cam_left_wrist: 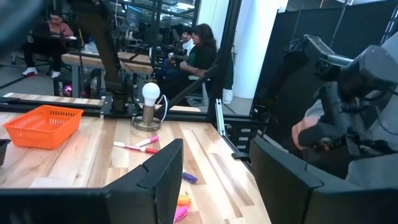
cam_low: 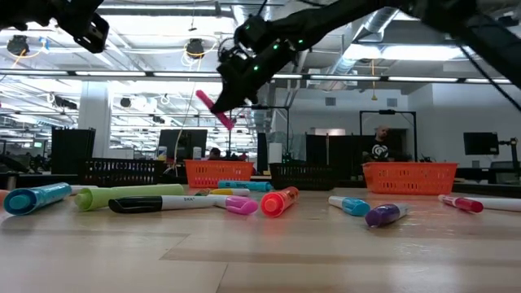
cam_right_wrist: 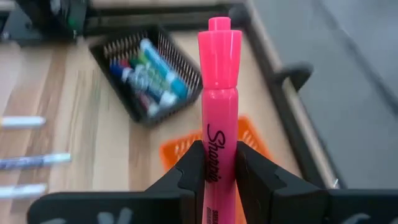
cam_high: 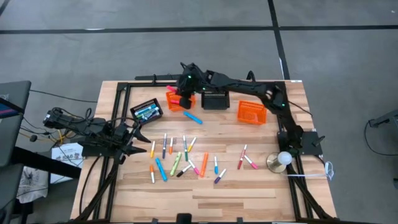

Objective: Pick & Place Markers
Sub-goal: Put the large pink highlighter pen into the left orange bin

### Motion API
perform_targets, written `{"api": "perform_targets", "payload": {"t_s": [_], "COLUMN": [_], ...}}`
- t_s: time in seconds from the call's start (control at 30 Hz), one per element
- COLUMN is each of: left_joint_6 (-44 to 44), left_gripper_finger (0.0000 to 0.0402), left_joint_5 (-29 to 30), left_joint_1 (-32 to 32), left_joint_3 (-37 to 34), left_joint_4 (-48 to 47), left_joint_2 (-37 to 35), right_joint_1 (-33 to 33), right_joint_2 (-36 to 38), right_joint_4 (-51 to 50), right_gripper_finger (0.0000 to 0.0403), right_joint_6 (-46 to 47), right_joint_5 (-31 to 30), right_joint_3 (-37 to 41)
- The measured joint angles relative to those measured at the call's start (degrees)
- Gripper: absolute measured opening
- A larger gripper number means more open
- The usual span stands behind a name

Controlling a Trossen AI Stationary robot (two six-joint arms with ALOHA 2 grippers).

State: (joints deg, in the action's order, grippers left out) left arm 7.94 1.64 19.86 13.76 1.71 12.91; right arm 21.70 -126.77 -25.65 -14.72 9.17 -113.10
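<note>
The right gripper [cam_right_wrist: 219, 165] clamps a pink marker [cam_right_wrist: 218, 93] above an orange basket [cam_high: 180, 99] (left gripper [cam_left_wrist: 214, 180] open, high over the desk [cam_high: 261, 180]).

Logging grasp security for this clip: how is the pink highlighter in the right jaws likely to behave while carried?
The pink highlighter looks stiff and light. Its smooth round barrel, pinched low by the right gripper, could slip or pivot. Released on the table, it would probably roll.

Open air surrounds my right claw [cam_high: 184, 98] above the orange basket [cam_high: 180, 101]; beside that basket a black basket [cam_high: 213, 99] and loose markers [cam_high: 180, 158] crowd the worktop [cam_high: 261, 186].
</note>
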Motion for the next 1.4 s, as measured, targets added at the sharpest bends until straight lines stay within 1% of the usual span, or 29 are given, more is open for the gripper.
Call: {"api": "perform_targets", "payload": {"t_s": [0.07, 0.1, 0.23, 0.3, 0.37, 0.4, 0.47, 0.5, 0.8, 0.87, 1.0, 1.4], "left_joint_6": [0.2, 0.1, 0.0, 0.0, -0.2, -0.3, -0.5, -0.5, -0.3, -0.5, -0.6, -0.6], "left_gripper_finger": [0.0186, 0.0186, 0.0186, 0.0186, 0.0186, 0.0186, 0.0186, 0.0186, 0.0186, 0.0186, 0.0186, 0.0186], "left_joint_5": [0.0, 0.0, 0.0, 0.0, 0.0, 0.0, 0.0, 0.0, 0.0, 0.0, 0.0, 0.0], "left_joint_1": [-0.1, 0.0, 0.0, 0.0, -0.1, -0.1, -0.2, -0.2, -0.2, -0.2, -0.2, -0.2], "left_joint_3": [0.0, 0.0, 0.0, 0.0, 0.0, 0.0, 0.0, 0.0, 0.0, 0.0, 0.0, 0.0], "left_joint_4": [0.2, 0.1, 0.6, 0.5, 0.6, 0.6, 0.7, 0.6, 0.9, 0.9, 0.9, 0.9], "left_joint_2": [0.3, 0.4, 0.8, 0.9, 0.9, 1.1, 1.2, 1.4, 2.0, 2.0, 2.0, 2.3], "right_joint_1": [0.7, 1.0, 1.8, 2.2, 2.5, 2.5, 2.9, 3.1, 4.5, 4.5, 4.2, 4.0], "right_joint_2": [-3.7, -5.3, -11.3, -13.3, -14.5, -14.8, -15.5, -15.6, -16.1, -16.1, -16.1, -16.1], "right_joint_4": [-1.7, -4.9, -12.1, -17.0, -19.5, -21.0, -19.9, -21.3, -20.7, -20.8, -21.1, -22.2], "right_gripper_finger": [0.0059, 0.0059, 0.0059, 0.0059, 0.0059, 0.0059, 0.0059, 0.0059, 0.0059, 0.0059, 0.0059, 0.0062], "right_joint_6": [1.5, 2.2, 4.3, 4.4, 4.4, 4.4, 5.2, 5.7, 7.3, 7.4, 7.4, 7.5], "right_joint_5": [1.6, 2.2, 3.8, 4.2, 4.4, 4.4, 4.6, 4.9, 6.6, 7.6, 7.6, 8.9], "right_joint_3": [-5.4, -7.8, -16.9, -19.9, -21.8, -21.8, -22.0, -21.9, -21.8, -21.8, -20.6, -20.6]}}
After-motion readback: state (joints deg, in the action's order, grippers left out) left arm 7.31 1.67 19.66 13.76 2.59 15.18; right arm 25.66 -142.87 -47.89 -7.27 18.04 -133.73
